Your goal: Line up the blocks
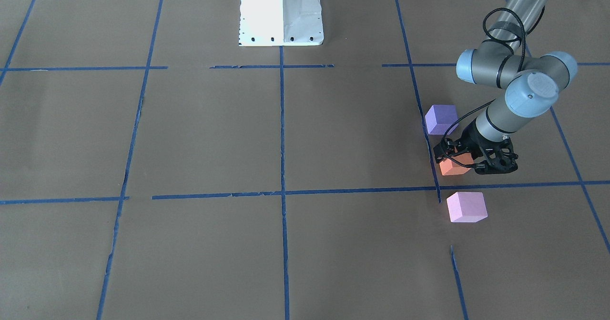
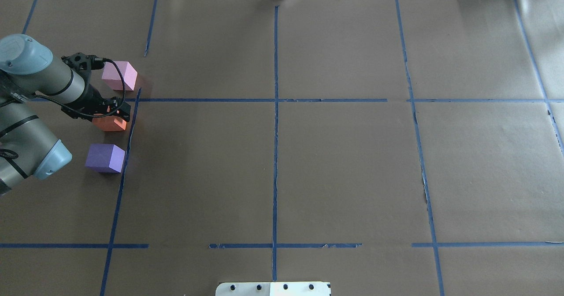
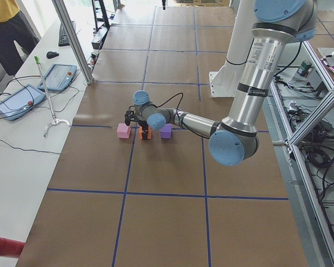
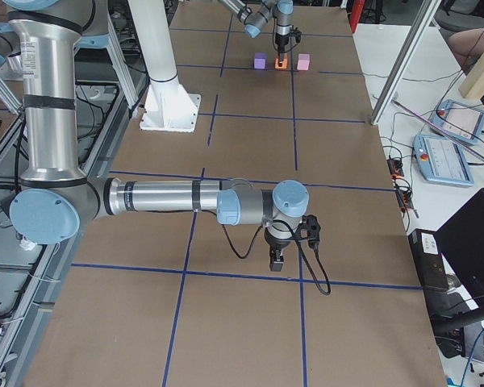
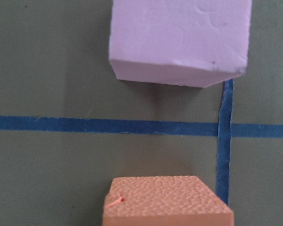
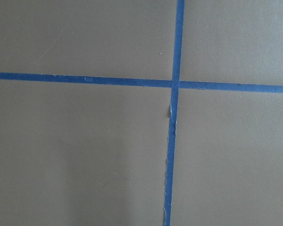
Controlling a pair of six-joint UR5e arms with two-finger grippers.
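While the brown desk [image 2: 343, 168] is spreading wide around me, my left arm [image 2: 48, 78] is reaching out low with its wrist bending straight down, so my left jaws are standing over the orange block [image 1: 452, 168], which is sitting directly beneath them. They are not pinching it but only straddling it. My right arm [image 4: 161, 197] is lying stretched out well apart from the blocks, its jaws pointing down at bare tape, and they are wide open; the left is plainly the nearer arm. Ahead of my left jaws the pink block [image 1: 467, 207] is resting just past a blue tape line [image 5: 108, 125]; behind them the purple block [image 1: 441, 119] is sitting apart. Being a cube, the orange one is offering no long axis, and I am judging it to be lying roughly between its neighbours, so the next move is drawing my open left jaws up and away from it.
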